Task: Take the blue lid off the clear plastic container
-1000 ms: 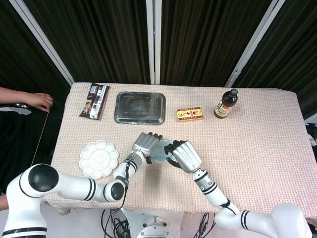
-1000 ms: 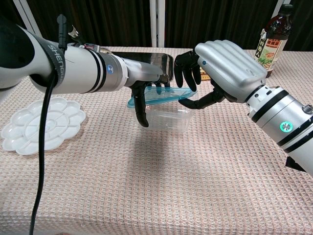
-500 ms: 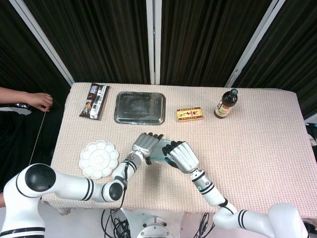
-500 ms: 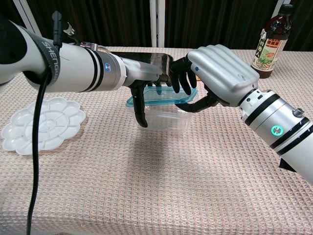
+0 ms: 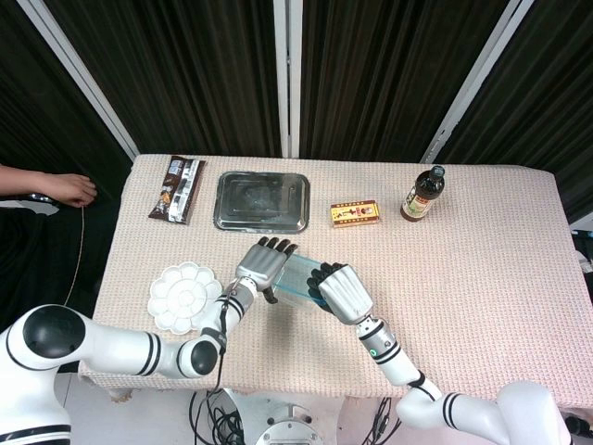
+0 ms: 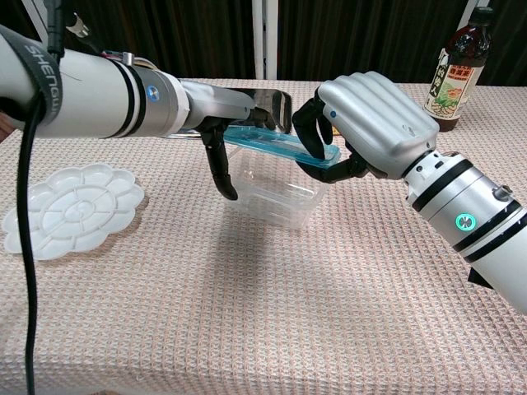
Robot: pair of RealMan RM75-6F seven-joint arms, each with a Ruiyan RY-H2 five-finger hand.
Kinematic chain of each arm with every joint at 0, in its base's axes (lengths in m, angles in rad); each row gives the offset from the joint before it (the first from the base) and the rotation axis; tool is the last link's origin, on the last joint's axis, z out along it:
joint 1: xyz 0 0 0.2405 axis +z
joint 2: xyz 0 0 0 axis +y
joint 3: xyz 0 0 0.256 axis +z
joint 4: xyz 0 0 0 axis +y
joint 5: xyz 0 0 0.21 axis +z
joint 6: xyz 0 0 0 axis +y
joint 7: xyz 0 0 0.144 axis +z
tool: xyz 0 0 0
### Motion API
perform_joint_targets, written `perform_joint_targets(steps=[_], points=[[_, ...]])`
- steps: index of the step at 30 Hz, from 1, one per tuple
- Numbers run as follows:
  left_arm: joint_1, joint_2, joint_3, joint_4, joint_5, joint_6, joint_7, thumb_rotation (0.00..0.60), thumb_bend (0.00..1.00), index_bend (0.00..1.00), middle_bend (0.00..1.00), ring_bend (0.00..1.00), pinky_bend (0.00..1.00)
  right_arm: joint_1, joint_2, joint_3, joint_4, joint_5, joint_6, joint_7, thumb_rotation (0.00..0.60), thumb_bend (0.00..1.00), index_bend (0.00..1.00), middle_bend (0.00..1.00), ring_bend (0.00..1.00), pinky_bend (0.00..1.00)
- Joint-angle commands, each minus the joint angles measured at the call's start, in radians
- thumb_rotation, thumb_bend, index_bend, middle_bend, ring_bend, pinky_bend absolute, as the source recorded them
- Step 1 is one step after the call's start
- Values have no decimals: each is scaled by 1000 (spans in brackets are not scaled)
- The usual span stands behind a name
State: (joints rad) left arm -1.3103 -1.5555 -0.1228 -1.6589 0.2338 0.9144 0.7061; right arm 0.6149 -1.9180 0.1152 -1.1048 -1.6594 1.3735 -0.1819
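Chest view: blue lid (image 6: 284,146) tilted above clear plastic container (image 6: 276,191).

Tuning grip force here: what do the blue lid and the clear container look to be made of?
Blue lid: likely thin translucent plastic with a glossy sheen; the light passes through its teal sheet. Clear container: transparent, probably thin plastic; the tablecloth weave shows through its walls, with faint glossy edges.

One lid (image 6: 280,145), container (image 6: 276,191), bottle (image 5: 422,194), tray (image 5: 262,200), palette (image 5: 183,297); two hands.
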Motion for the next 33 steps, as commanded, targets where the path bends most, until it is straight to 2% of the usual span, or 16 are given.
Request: perform_joint_targets(steps=[1, 5, 11, 16, 18, 20, 21, 23, 26, 28, 29, 33], points=[[17, 20, 5, -12, 13, 10, -15, 600, 0, 0, 8, 0, 70, -2, 10, 1, -8, -2, 6, -9, 600, 628, 831, 645, 584, 783], [52, 53, 16, -33, 60, 55, -36, 600, 0, 0, 8, 0, 69, -11, 40, 1, -33, -6, 21, -30, 600, 628, 831, 651, 584, 782], [138, 128, 34, -83, 148, 123, -101, 600, 0, 0, 8, 0, 69, -54, 134, -2, -99, 1, 59, -86, 600, 628, 831, 656, 584, 783], [240, 182, 66, -105, 281, 208, -175, 600, 0, 0, 8, 0, 68, -106, 228, 7, -133, 58, 63, -108, 600, 628, 828, 655, 584, 783], [289, 193, 82, -96, 345, 250, -209, 600, 0, 0, 8, 0, 68, -117, 259, 12, -138, 94, 37, -106, 600, 628, 806, 653, 582, 776], [328, 197, 95, -85, 395, 281, -236, 600, 0, 0, 8, 0, 68, -122, 275, 16, -134, 132, -1, -111, 600, 613, 733, 629, 556, 740], [353, 200, 104, -80, 426, 300, -253, 600, 0, 0, 8, 0, 68, -125, 285, 17, -140, 165, -37, -127, 600, 573, 649, 591, 518, 694], [392, 207, 116, -77, 472, 328, -281, 600, 0, 0, 8, 0, 68, -128, 299, 20, -155, 217, -90, -161, 600, 433, 442, 476, 394, 556], [455, 225, 138, -77, 539, 363, -323, 600, 0, 0, 9, 0, 65, -134, 330, 19, -214, 295, -165, -215, 600, 193, 70, 225, 115, 249], [496, 245, 152, -79, 578, 376, -354, 600, 0, 0, 10, 0, 62, -141, 364, 13, -279, 331, -202, -228, 600, 121, 1, 126, 21, 139], [513, 255, 158, -80, 593, 381, -365, 600, 0, 0, 10, 0, 62, -145, 387, 7, -317, 344, -220, -225, 600, 111, 0, 88, 3, 95], [593, 302, 191, -68, 683, 424, -408, 600, 0, 0, 10, 0, 58, -171, 535, -26, -524, 374, -270, -193, 600, 111, 0, 43, 0, 3]])
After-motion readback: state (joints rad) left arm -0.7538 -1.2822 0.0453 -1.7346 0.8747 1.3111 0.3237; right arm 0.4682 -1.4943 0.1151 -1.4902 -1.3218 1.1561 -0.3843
